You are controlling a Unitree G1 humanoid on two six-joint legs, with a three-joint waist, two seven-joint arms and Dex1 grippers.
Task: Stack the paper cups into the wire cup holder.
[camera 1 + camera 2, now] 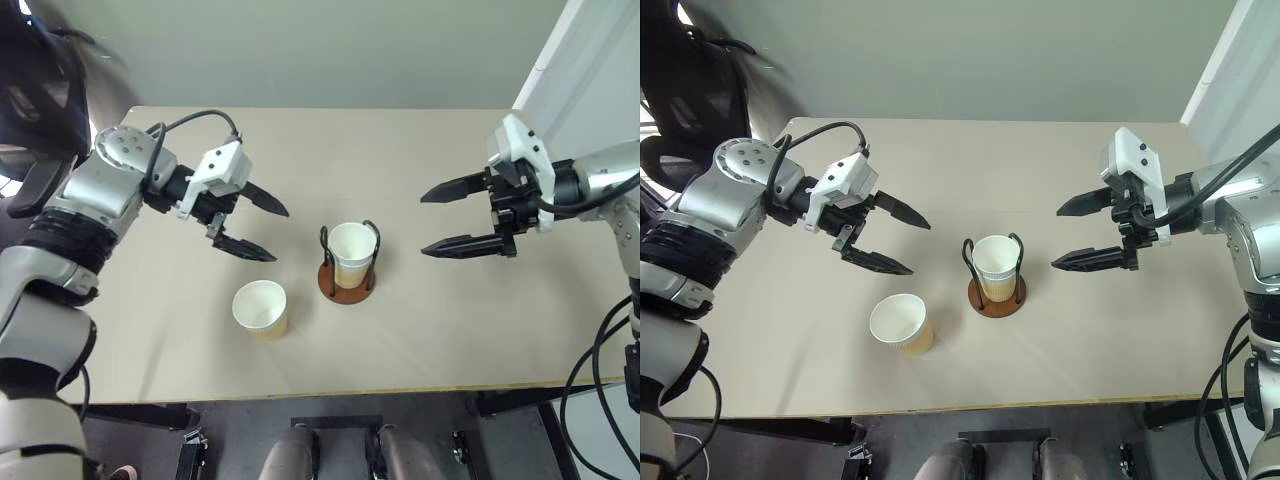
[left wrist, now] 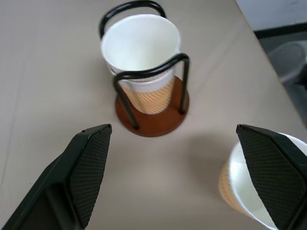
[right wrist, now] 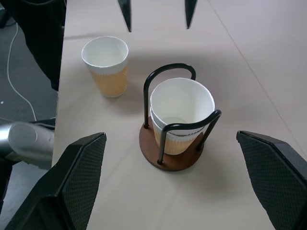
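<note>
Nearest the front edge of the table (image 1: 470, 345) stands one loose paper cup (image 1: 261, 308), upright, mouth up, unheld, just left of the holder. Beside it, slightly farther in, the wire cup holder (image 1: 347, 283) sits upright on its reddish-brown base, with nested cups (image 1: 351, 252) seated between the black loops; the right wrist view shows two rims, one inside the other.

The left gripper (image 1: 253, 226) hangs above the table behind and left of the loose cup, fingers spread wide, holding nothing. The right gripper (image 1: 450, 217) hangs to the right of the holder, well apart from it, likewise wide open and empty.

Judgement: one cup remains to be stacked. The left gripper is the closer one and should take it. It should close on the cup's body below the rim with light pressure, since thin paper walls will likely crush. It should then lift clear of the wire loops, centre over the nested cups and lower straight down, to avoid tipping the light holder.

The surface is a plain beige tabletop. Behind it is a pale wall (image 1: 330, 50), with a white panel (image 1: 580, 60) at far right.
</note>
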